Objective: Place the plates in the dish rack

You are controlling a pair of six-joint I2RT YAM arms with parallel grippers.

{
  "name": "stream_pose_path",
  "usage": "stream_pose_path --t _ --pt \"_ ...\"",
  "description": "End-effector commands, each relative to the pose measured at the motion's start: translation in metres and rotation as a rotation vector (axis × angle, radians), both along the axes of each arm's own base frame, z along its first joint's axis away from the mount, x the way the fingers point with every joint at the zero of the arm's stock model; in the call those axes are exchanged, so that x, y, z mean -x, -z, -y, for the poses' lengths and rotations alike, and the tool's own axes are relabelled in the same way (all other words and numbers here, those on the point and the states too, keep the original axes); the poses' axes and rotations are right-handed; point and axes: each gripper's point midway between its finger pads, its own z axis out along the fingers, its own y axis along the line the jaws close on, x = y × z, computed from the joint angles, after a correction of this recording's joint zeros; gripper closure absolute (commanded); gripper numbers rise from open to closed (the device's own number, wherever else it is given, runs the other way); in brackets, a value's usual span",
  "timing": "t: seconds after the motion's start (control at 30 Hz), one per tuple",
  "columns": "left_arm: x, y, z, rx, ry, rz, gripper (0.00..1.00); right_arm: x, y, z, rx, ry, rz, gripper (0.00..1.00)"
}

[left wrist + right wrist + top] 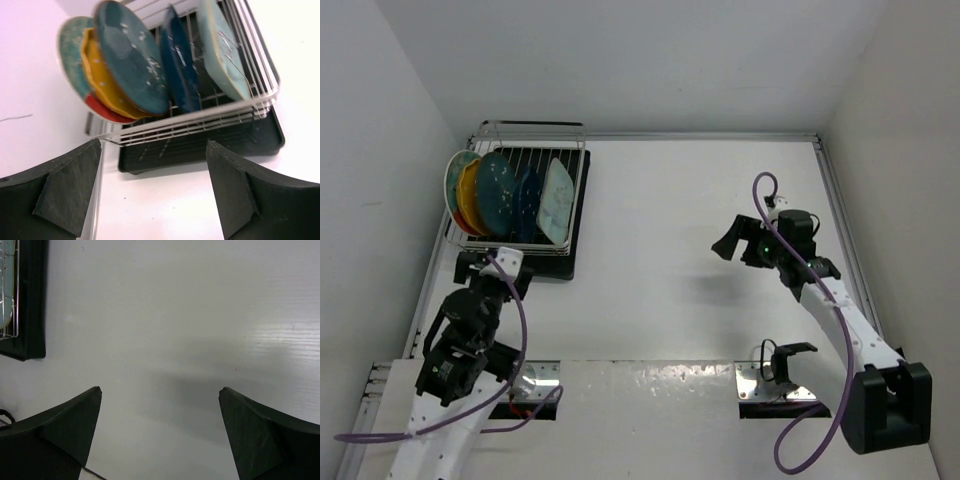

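Silver wire dish rack (200, 117) over black drip tray (260, 140); six coloured ceramic plates (132, 57) upright inside, none seen elsewhere; loading apparently complete; left gripper (154, 150) and right gripper (160, 390) spread apart, empty.

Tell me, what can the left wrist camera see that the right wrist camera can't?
Only the left wrist view shows all six plates standing in the dish rack: green, red, yellow, teal, dark blue, pale mint, past the open left gripper. Only the right wrist view shows the open right gripper. Both show white table, the rack and the black drip tray, the right one just a corner.
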Motion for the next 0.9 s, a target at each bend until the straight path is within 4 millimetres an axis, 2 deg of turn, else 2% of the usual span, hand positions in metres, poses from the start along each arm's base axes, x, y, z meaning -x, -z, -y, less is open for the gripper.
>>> stream_pose_path --t 0.0,0.1,0.17,0.27,0.5,0.87 --pt "-0.007 0.012 0.014 -0.062 0.094 0.024 0.09 0.005 -0.008 0.001 -0.016 0.001 0.038 0.00" --pt "-0.011 0.042 0.019 -0.088 0.122 -0.040 0.06 0.016 -0.001 0.002 -0.014 0.004 0.019 0.00" --pt "-0.014 0.060 0.030 -0.096 0.185 -0.072 0.02 0.024 0.000 0.003 -0.019 0.013 0.009 0.00" --pt "-0.014 0.080 0.043 -0.090 0.254 -0.095 0.02 0.038 0.006 0.007 -0.013 0.040 -0.031 0.00" --pt "-0.013 0.072 0.053 -0.105 0.324 -0.026 0.00 0.067 0.019 0.017 0.000 0.086 -0.077 0.00" --pt "-0.012 0.075 0.057 -0.095 0.341 -0.025 0.00 0.088 0.020 0.013 -0.046 0.083 -0.064 0.00"
